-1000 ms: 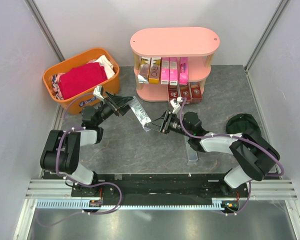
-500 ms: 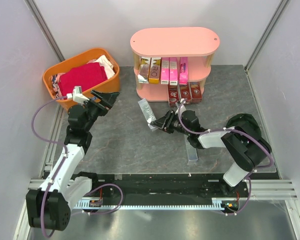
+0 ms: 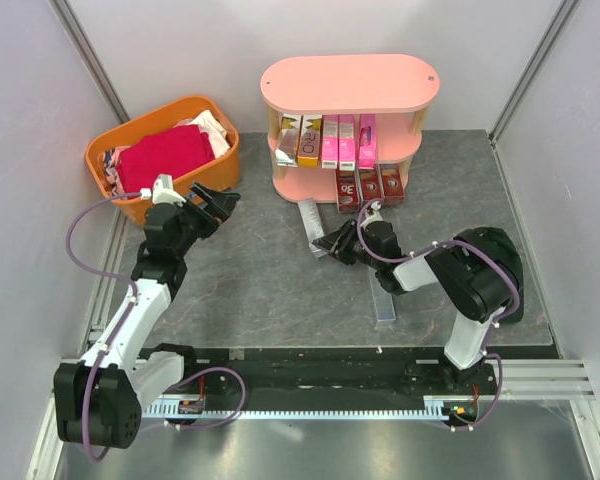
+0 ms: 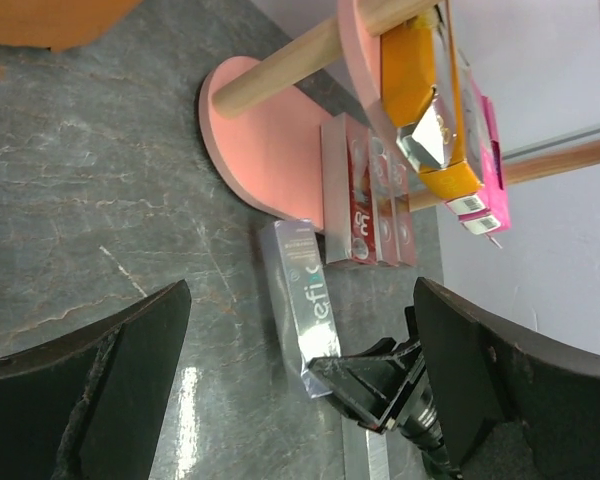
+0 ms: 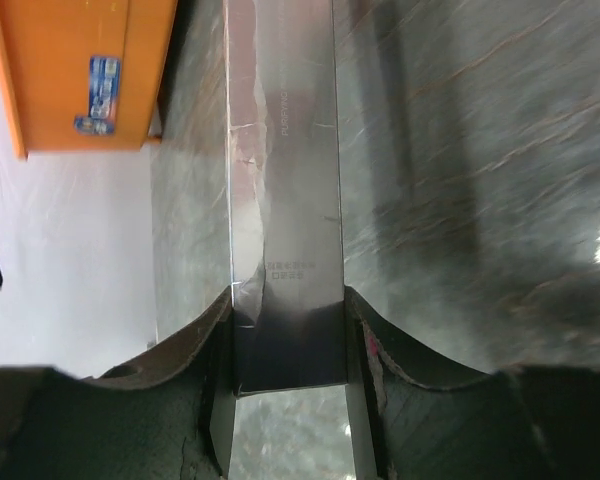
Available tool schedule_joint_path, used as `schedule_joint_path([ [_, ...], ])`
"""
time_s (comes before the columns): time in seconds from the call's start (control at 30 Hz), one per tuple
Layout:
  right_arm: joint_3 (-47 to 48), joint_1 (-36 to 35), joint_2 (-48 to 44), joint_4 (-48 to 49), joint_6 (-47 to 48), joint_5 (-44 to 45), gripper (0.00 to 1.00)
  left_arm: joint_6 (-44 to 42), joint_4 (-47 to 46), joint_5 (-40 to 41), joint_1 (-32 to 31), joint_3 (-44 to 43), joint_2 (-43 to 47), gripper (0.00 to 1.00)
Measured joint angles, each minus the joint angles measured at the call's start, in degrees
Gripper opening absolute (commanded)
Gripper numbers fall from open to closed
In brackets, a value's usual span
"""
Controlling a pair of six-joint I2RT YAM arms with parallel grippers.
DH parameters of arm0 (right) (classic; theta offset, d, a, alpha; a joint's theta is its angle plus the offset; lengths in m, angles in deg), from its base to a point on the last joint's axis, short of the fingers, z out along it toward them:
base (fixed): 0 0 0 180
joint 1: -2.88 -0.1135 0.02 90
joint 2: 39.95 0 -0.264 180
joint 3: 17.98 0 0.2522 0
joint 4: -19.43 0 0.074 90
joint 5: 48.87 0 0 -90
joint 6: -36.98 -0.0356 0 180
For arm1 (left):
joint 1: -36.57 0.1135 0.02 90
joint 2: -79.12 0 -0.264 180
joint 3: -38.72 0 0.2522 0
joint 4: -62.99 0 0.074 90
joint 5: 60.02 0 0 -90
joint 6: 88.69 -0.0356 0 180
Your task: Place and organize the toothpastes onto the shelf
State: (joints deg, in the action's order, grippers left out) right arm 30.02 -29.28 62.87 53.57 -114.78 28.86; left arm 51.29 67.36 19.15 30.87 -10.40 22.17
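My right gripper (image 3: 329, 243) is shut on the near end of a silver-grey toothpaste carton (image 3: 309, 222), which lies low over the table and points at the pink shelf (image 3: 350, 82). In the right wrist view the carton (image 5: 284, 180) sits squarely between my fingers (image 5: 216, 400). My left gripper (image 3: 216, 204) is open and empty beside the orange basket; its wrist view shows the carton (image 4: 300, 300) ahead. The middle tier holds silver, yellow-gold (image 3: 309, 140) and pink cartons (image 3: 348, 141). Dark red cartons (image 3: 370, 185) stand on the bottom tier.
The orange basket (image 3: 130, 150) with a red cloth (image 3: 165, 157) stands at the back left. Another silver-grey carton (image 3: 380, 296) lies on the table near my right arm. The shelf's wooden post (image 4: 280, 70) and bottom tier (image 4: 255, 140) show in the left wrist view.
My left gripper opened wider and drew back left toward the basket. My right gripper carried the carton closer to the shelf's bottom tier.
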Motion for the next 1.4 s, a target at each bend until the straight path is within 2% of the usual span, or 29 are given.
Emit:
schedule_joint_path([
  [0.37, 4.6, 3.3, 1.8, 2.3, -0.1, 0.4, 0.19, -1.3, 0.2, -1.6, 0.0, -1.6, -4.7, 0.99],
  [0.47, 5.2, 3.7, 2.7, 4.2, -0.7, 0.3, 0.19, -1.5, -0.2, -2.4, 0.0, -1.7, -6.4, 0.96],
  [0.6, 5.8, 4.7, 6.6, 6.7, -2.8, 0.6, 0.20, -2.0, -1.0, -3.7, -0.2, -2.6, -10.3, 0.78],
  [0.67, 6.2, 5.2, 9.0, 7.2, -3.9, 0.8, 0.20, -2.4, -1.8, -4.5, -0.6, -3.3, -12.7, 0.72],
  [0.7, 6.4, 5.5, 9.8, 8.0, -4.3, 0.8, 0.20, -2.7, -2.3, -4.8, -0.9, -3.6, -14.1, 0.60],
  [0.77, 7.5, 5.7, 10.7, 8.6, -5.1, 1.3, 0.21, -3.1, -3.2, -5.3, -1.8, -3.9, -16.5, 0.51],
  [0.8, 8.2, 5.8, 11.1, 8.6, -5.6, 1.8, 0.21, -3.5, -3.6, -5.6, -2.4, -4.2, -17.5, 0.40],
  [0.93, 10.6, 6.0, 12.3, 8.8, -7.2, 2.8, 0.23, -5.3, -4.5, -6.0, -6.2, -6.7, -21.8, 0.16],
  [0.97, 10.9, 6.1, 12.6, 8.7, -7.5, 3.0, 0.24, -5.7, -4.7, -6.1, -7.0, -7.6, -23.0, 0.06],
  [1.0, 11.1, 6.1, 12.9, 8.7, -7.8, 3.2, 0.24, -6.4, -5.5, -6.3, -8.2, -9.0, -24.9, 0.02],
  [1.13, 11.5, 6.3, 13.8, 8.5, -8.7, 3.8, 0.31, -7.3, -9.6, -8.5, -11.5, -13.0, -32.4, 0.02],
  [1.4, 11.8, 7.1, 14.4, 9.1, -10.0, 4.1, 0.33, -7.0, -22.4, -17.0, -15.2, -14.8, -49.2, 0.02],
])
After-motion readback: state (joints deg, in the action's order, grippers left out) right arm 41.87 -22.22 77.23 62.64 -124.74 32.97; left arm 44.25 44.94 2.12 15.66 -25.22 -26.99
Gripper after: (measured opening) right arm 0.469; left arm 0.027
